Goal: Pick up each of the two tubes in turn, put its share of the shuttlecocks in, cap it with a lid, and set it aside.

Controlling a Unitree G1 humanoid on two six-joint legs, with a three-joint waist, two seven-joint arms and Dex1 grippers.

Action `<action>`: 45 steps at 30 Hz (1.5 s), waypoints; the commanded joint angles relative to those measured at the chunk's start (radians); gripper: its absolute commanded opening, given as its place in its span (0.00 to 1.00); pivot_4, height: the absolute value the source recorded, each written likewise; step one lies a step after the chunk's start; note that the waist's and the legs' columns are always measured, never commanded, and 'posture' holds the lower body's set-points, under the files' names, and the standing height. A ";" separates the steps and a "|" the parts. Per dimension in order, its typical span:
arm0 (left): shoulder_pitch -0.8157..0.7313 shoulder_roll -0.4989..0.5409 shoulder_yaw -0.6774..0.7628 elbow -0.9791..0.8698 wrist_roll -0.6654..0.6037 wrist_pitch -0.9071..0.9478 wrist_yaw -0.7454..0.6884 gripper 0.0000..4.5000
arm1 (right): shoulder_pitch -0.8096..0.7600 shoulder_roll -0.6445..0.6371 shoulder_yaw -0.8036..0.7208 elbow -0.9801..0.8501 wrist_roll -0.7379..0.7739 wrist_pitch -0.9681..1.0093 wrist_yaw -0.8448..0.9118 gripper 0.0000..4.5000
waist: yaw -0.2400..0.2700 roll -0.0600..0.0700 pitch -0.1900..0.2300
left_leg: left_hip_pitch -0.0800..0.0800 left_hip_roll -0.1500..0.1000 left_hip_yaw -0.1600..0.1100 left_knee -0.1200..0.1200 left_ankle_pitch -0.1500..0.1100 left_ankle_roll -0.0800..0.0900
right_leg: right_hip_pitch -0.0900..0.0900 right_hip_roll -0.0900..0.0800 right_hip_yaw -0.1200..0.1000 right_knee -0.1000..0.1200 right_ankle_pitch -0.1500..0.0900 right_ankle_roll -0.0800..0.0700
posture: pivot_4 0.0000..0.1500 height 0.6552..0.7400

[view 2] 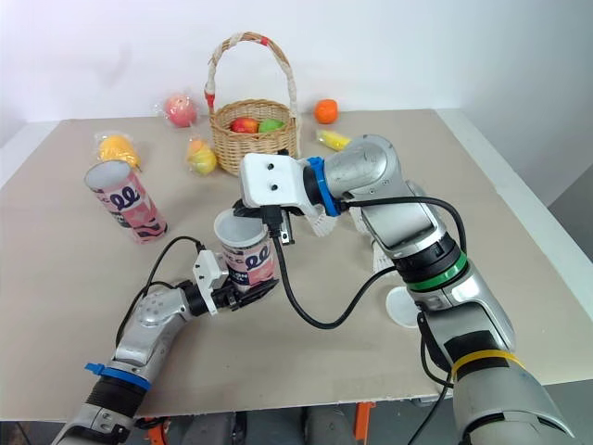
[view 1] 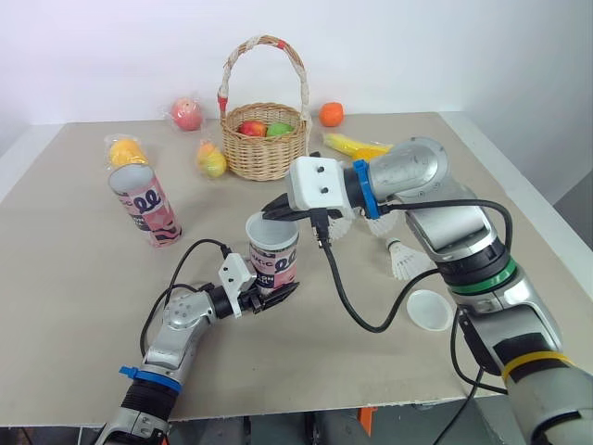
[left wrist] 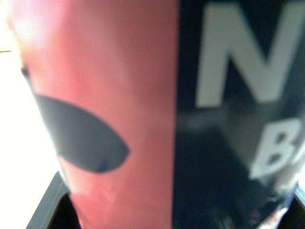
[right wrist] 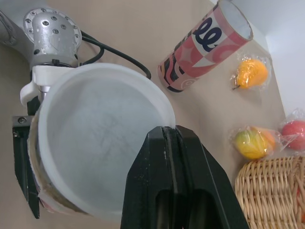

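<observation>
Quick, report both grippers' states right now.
Left gripper: shut on the tube.
Right gripper: shut on the lid, at the tube's mouth.

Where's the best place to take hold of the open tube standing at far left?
Probably its mid-body, coming in level from the near side: the open tube stands mouth up with its round wall bare there, while a bagged yellow fruit sits close behind.

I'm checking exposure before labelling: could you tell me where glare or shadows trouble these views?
Left wrist view: the background beside the tube is washed out to white. Left eye view: soft, even light, only faint shadows under the basket and far tube. Right wrist view: the lid is evenly lit, no glare.
</observation>
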 commanded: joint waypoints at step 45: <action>0.030 -0.003 -0.033 0.058 0.027 0.042 0.004 0.64 | 0.080 0.101 0.068 -0.070 -0.103 -0.033 -0.038 0.01 | -0.001 0.001 -0.004 | 0.002 0.001 0.000 -0.001 0.000 0.000 | 0.001 0.000 0.000 0.000 -0.001 -0.002 | 1.00 1.00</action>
